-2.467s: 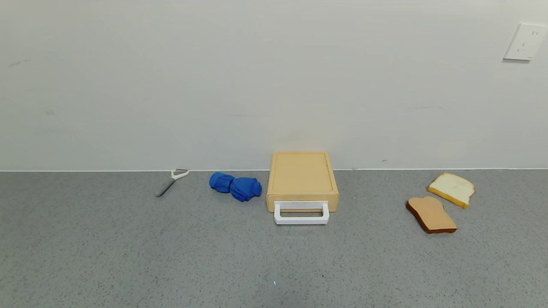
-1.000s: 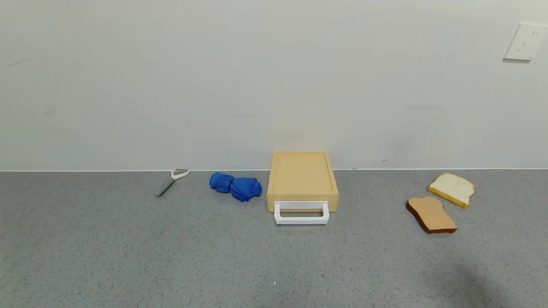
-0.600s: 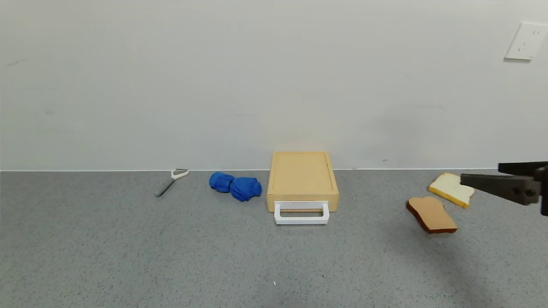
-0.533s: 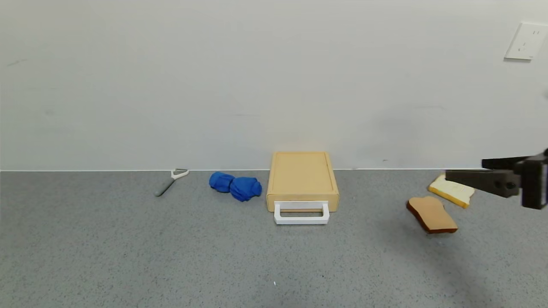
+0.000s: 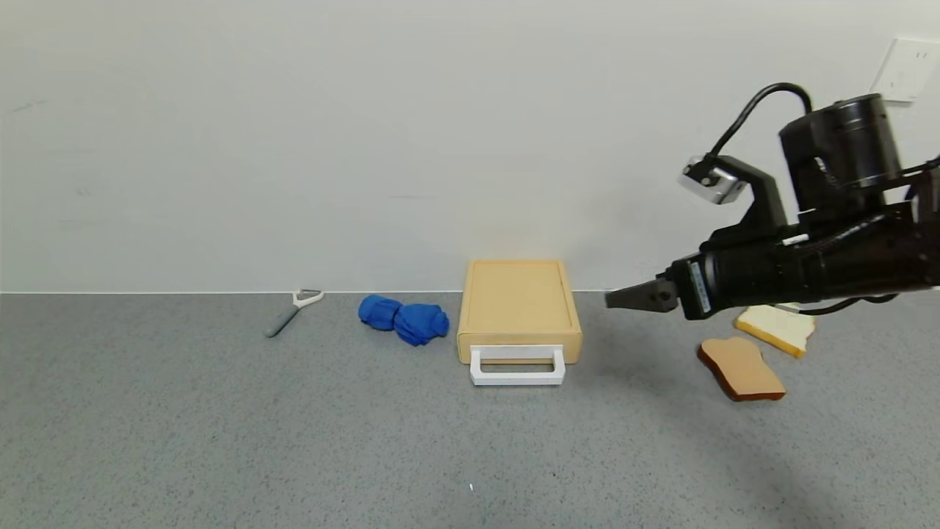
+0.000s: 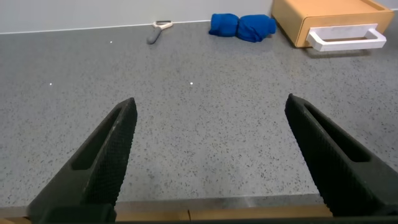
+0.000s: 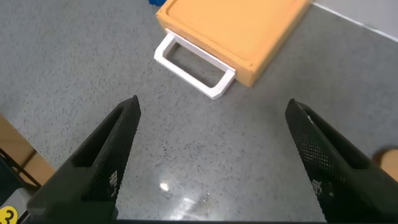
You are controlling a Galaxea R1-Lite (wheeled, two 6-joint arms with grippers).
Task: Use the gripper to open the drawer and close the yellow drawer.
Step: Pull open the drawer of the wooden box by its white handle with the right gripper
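Observation:
The pale yellow drawer [image 5: 518,305] stands against the back wall, with its tray pushed in and its white loop handle [image 5: 517,366] facing me. My right gripper [image 5: 613,299] hangs above the table just right of the drawer, apart from it. In the right wrist view the right gripper [image 7: 212,106] is open and empty, with the drawer [image 7: 236,25] and handle [image 7: 194,64] beyond it. My left gripper [image 6: 211,101] is open and empty, above the table near the table's front edge. The drawer [image 6: 323,15] lies far ahead of it.
A blue cloth [image 5: 404,319] lies just left of the drawer and a peeler [image 5: 294,308] farther left. Two bread slices, one brown [image 5: 740,369] and one white [image 5: 771,327], lie to the right under my right arm. The wall is right behind the drawer.
My right arm has come into view from the right and moved left, its gripper now close to the drawer's right side. The drawer and other things have not moved.

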